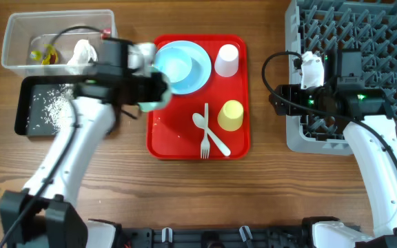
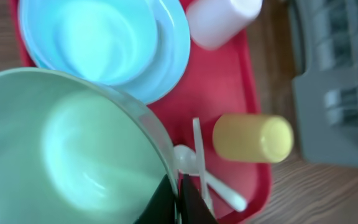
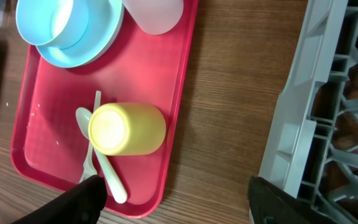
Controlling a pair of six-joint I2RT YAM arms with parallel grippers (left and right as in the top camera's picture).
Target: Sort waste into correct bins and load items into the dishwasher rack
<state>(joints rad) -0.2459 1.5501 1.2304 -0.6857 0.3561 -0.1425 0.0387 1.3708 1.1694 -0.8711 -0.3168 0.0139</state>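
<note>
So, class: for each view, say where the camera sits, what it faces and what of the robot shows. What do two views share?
Overhead: above the table, looking straight down; tray, rack, left arm and right arm show.
Left wrist: on the left arm, looking down on the green bowl the left hand pinches.
Right wrist: on the right arm, looking down on the yellow cup; open right hand at the bottom.
Both wrist views share the yellow cup.

arms (image 1: 67,157): white links, black joints | cable (image 1: 265,69): black | right hand (image 3: 176,202): black fingers
</note>
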